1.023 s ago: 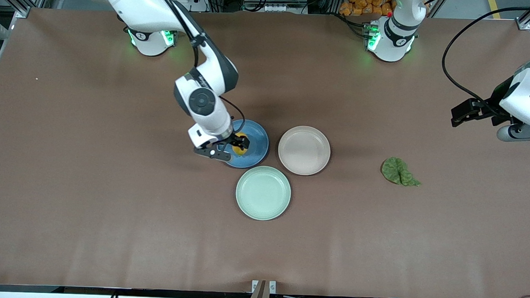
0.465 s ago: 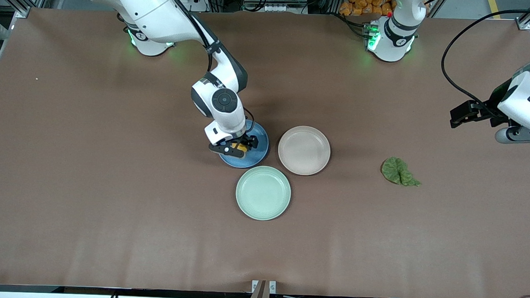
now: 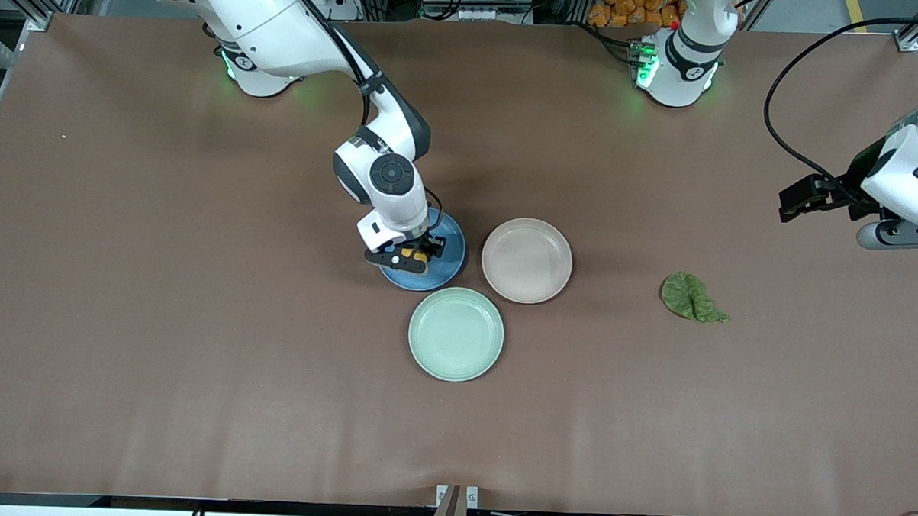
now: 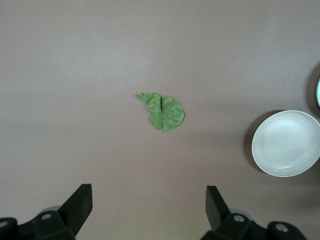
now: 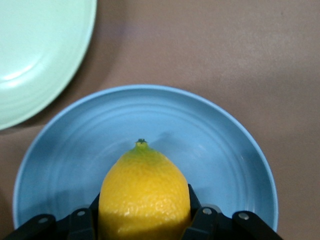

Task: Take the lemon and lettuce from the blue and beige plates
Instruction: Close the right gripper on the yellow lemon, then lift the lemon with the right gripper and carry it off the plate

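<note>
Jaws clamped on the lemon point(image 5: 144, 195) by my right gripper point(image 3: 413, 255), low over the blue plate point(image 3: 448, 246); left gripper point(image 4: 148, 210) waits spread wide above bare table at its own arm's end, lettuce point(image 3: 691, 297) flat on the table well apart from the beige plate point(image 3: 527, 260).
</note>
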Robot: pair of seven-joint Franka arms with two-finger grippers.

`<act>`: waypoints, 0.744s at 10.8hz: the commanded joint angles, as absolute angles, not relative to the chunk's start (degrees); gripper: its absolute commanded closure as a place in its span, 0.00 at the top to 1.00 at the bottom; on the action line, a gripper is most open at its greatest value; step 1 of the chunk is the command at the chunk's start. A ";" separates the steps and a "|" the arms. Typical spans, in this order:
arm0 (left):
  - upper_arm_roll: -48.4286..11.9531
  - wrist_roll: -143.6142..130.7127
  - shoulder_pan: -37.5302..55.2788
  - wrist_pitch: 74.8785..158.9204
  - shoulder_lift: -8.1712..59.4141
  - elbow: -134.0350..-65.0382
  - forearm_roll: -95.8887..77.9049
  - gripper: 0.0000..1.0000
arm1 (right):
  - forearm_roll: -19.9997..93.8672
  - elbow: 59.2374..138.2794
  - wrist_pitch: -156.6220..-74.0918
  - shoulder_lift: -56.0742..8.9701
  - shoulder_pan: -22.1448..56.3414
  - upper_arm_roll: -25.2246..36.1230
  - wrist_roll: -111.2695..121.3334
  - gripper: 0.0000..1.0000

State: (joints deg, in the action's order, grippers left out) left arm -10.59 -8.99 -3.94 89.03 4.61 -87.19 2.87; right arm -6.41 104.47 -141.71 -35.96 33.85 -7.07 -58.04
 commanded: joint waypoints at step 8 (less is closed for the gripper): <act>-10.72 -7.29 -4.39 88.42 4.31 -86.92 2.46 1.00 | -0.97 96.06 -120.70 -27.70 20.33 -7.47 -34.07 0.00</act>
State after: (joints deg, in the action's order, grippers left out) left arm -10.60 -8.99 -3.96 89.03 4.61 -87.18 2.88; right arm -3.07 94.92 -124.05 -31.19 24.31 -6.82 -41.60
